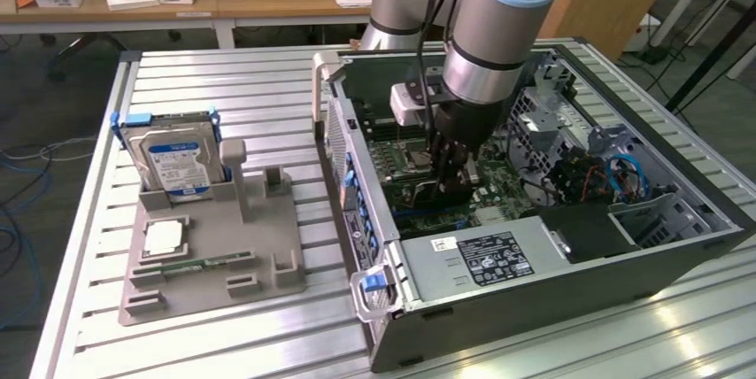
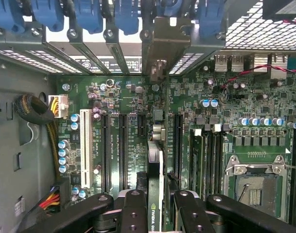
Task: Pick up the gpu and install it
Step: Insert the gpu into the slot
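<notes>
The gpu (image 2: 155,167) stands edge-on over the green motherboard (image 2: 235,97), between my gripper's opening black fingers (image 2: 134,206). My gripper (image 2: 157,198) is opening at the card's upper edge, where a green logo strip shows. The card's silver bracket (image 2: 163,46) reaches the rear slot openings of the case. The card lines up with the black expansion slots (image 2: 122,145); whether it sits in one I cannot tell. In the exterior view my gripper (image 1: 455,180) is lowered deep into the open computer case (image 1: 567,282), just above the board.
On the table at the exterior view's left, a grey holder (image 1: 212,259) carries a hard drive (image 1: 177,162), a processor chip (image 1: 162,237) and a green memory stick (image 1: 195,266). In the case are a power supply (image 1: 484,255), a processor socket (image 2: 254,187) and cable bundles (image 2: 38,109).
</notes>
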You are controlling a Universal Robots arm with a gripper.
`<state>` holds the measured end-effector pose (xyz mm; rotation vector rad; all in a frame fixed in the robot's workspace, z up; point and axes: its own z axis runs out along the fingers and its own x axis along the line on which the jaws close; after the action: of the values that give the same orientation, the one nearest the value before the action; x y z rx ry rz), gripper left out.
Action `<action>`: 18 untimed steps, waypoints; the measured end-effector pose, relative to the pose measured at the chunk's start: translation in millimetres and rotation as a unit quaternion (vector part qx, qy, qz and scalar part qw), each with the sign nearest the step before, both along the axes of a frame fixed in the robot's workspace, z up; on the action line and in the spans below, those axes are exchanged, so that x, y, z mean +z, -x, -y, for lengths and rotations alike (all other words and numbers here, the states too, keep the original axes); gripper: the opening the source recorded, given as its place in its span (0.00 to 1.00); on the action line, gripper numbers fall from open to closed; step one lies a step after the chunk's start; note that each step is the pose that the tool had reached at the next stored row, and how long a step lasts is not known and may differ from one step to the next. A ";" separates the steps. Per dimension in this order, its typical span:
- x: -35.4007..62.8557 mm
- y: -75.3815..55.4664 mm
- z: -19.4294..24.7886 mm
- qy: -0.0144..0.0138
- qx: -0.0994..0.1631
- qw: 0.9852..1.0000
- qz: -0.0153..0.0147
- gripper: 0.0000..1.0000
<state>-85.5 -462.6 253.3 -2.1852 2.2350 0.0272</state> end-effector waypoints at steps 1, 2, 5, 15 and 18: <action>0.1 0.0 -0.9 0.000 0.000 1.000 0.000 0.26; 0.0 0.0 -2.0 0.000 0.000 1.000 0.000 0.26; 0.1 0.0 -5.0 0.000 0.000 1.000 0.000 0.26; 4.8 -0.1 -5.7 0.001 0.001 1.000 0.000 0.26; 4.8 0.1 -5.7 0.006 0.001 1.000 0.000 0.26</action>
<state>-85.6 -457.0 258.1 -2.1931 2.2388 0.0147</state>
